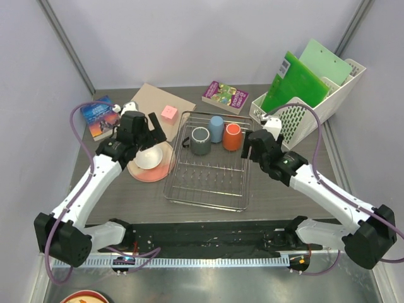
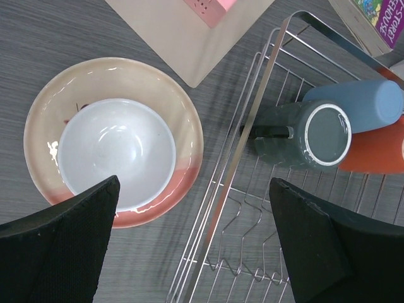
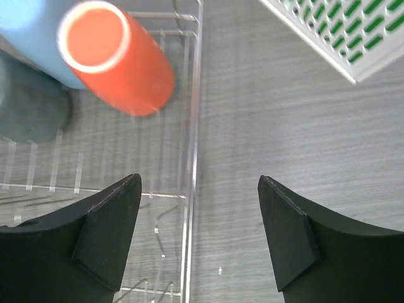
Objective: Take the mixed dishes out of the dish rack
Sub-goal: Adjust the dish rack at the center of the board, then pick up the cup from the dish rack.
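Note:
The silver wire dish rack [image 1: 206, 203] stands mid-table. At its far end lie a dark grey mug [image 1: 201, 140], a light blue cup [image 1: 216, 129] and an orange mug [image 1: 232, 137]. Left of the rack, a small white bowl [image 1: 148, 158] sits on the pink plate [image 1: 165, 169]. My left gripper [image 1: 156, 134] hangs open and holds nothing, above the gap between the plate [image 2: 95, 76] and the rack's left rail [image 2: 252, 120]. My right gripper [image 1: 248, 149] is open and holds nothing, over the rack's right rail [image 3: 192, 158], just short of the orange mug [image 3: 120, 60].
A white perforated file holder [image 1: 309, 104] with green folders stands at the back right, close to my right arm. A tan board [image 1: 154, 98] with a pink cube [image 1: 168, 113], a blue book [image 1: 101, 117] and a purple book [image 1: 224, 96] lie along the back.

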`<action>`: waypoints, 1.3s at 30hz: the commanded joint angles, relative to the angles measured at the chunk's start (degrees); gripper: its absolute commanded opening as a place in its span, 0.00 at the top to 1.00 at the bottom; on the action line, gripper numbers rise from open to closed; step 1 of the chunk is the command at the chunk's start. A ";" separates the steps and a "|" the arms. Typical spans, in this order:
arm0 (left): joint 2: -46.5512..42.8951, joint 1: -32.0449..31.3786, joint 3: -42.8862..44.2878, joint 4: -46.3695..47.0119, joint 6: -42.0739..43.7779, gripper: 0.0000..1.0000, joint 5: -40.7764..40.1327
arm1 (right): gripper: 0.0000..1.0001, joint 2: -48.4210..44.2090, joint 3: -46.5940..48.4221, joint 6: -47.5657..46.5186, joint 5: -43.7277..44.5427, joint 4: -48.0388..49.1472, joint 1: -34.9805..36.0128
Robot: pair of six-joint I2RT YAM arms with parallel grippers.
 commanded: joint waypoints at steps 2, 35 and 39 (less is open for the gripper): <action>2.42 -2.59 2.05 2.12 -0.72 0.00 -5.44 | 0.21 1.50 6.47 -4.76 -3.37 3.00 0.30; 16.66 -7.61 6.96 17.25 28.07 0.06 16.59 | 0.25 1.71 4.90 -2.75 -11.54 22.25 0.38; 22.46 -7.79 13.03 13.29 36.52 0.21 18.27 | 0.25 -2.77 1.83 -0.65 -13.74 21.37 0.47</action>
